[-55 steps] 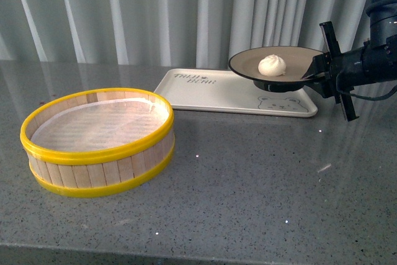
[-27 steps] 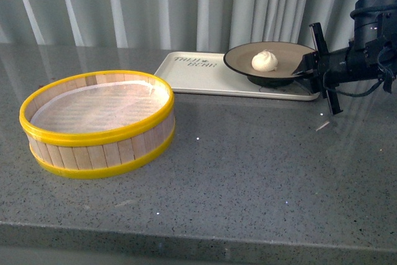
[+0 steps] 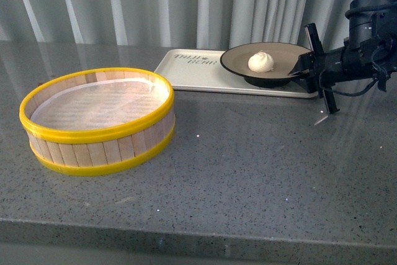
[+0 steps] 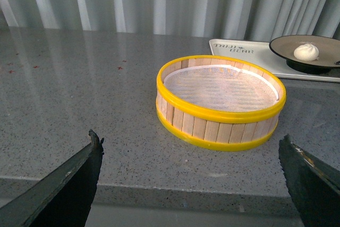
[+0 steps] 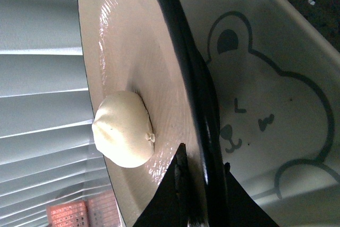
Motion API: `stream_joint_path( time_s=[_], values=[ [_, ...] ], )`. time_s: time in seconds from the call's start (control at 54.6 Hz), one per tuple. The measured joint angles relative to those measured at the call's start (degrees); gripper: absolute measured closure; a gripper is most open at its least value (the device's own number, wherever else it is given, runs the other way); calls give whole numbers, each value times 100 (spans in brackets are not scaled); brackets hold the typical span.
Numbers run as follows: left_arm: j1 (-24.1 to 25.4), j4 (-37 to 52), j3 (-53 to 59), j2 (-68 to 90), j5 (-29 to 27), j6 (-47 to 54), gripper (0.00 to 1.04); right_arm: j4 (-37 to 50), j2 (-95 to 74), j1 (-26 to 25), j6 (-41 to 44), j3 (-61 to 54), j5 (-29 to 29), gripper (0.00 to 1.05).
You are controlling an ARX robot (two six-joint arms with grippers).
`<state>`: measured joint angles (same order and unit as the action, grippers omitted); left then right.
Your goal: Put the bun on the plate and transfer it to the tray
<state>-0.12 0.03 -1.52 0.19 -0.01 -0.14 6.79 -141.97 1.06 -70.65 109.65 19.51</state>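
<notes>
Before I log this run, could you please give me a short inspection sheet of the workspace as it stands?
Surface: grey speckled stone counter, dry, with light streaks.
Bun: bun sits on the plate, near its centre.
Plate: over the right end of the tray, above the printed bear face; whether its foot touches the tray cannot be told.
Clutter: yellow-rimmed steamer basket on the counter, only a paper liner inside.
Grippers: right gripper is clamped on the plate's rim; left gripper is open, holding nothing.
Cables: one dark cable loops under the right arm.
Surroundings: pale pleated curtain behind the counter.
</notes>
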Motion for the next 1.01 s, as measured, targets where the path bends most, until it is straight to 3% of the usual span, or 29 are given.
stream_joint_path(
  time_s=[0.128,0.421,0.55,0.696,0.861,0.971,1.007],
  values=[
    [2,0,2,0,0,0,7,-33,-13,-2,24,35,0,98],
    [2,0,0,0,0,0,7,442,437,-4,-173,-684,57,29],
    [2,0,0,0,0,0,7,638,920,-4,-286,-1244,-22,6],
    [2,0,2,0,0,0,7,999,1921,37,-555,-2448,-236,8],
    [2,0,0,0,0,0,7,590,3320,114,-671,-4238,-977,8],
    [0,0,0,-7,2,0,7,577,3517,114,-647,-4441,-1021,8],
    [2,0,0,-4,0,0,7,1213,3499,136,-118,-4706,-1419,13]
  ],
)
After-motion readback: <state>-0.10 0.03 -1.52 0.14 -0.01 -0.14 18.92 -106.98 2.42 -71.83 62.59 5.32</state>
